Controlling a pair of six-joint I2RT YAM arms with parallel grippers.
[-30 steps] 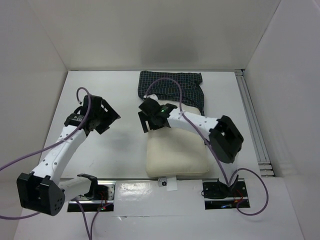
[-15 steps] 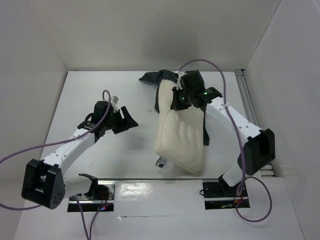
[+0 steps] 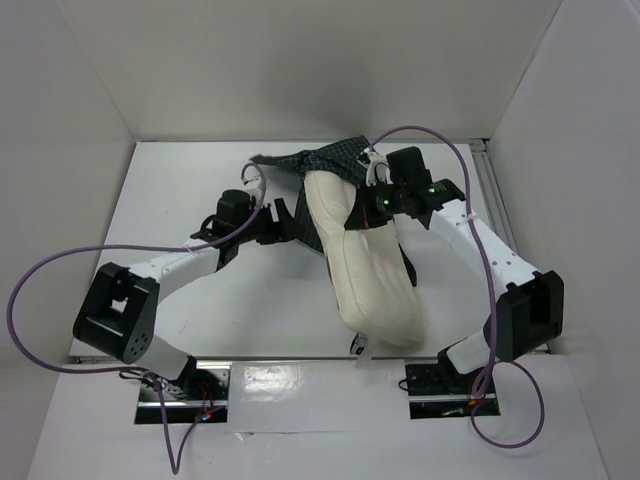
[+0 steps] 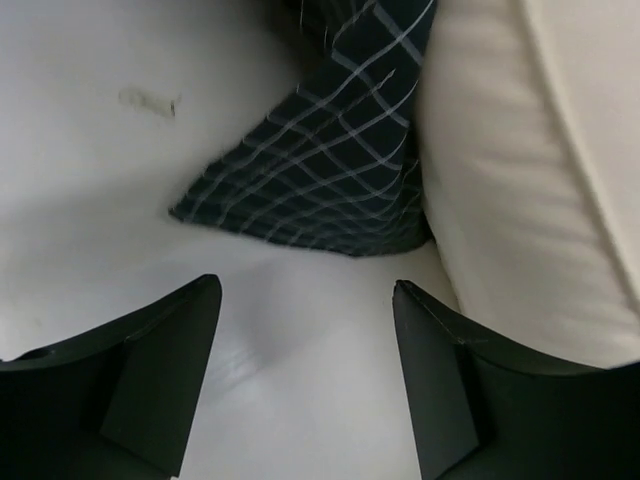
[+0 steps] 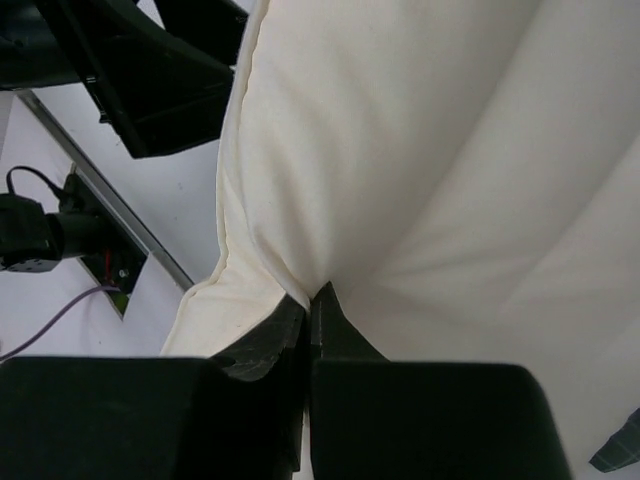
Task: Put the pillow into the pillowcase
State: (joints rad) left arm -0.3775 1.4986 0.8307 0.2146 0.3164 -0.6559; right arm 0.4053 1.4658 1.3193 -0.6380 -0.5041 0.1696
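Observation:
The cream pillow [image 3: 372, 265] lies slanted, its far end raised off the table over the dark checked pillowcase [image 3: 305, 165]. My right gripper [image 3: 358, 218] is shut on a pinch of pillow [image 5: 400, 150] fabric, its tips [image 5: 315, 295] pressed together in a fold. My left gripper [image 3: 292, 222] is low over the table at the pillowcase's left edge. It stands open [image 4: 305, 288] with only bare table between its fingers. A corner of the pillowcase [image 4: 320, 170] lies just ahead of it, with the pillow [image 4: 520, 200] to the right. A white tag [image 3: 360, 350] hangs at the pillow's near edge.
White walls close in the table on the left, back and right. A metal rail [image 3: 497, 205] runs along the right side. The arm mounting plates [image 3: 190, 385] [image 3: 440, 385] sit at the near edge. The left gripper [image 5: 150, 70] shows dark at the right wrist view's top left.
My right gripper shut on the pillow and lifted its far end toward the back over the pillowcase. The left arm swung right, up to the pillowcase's left edge.

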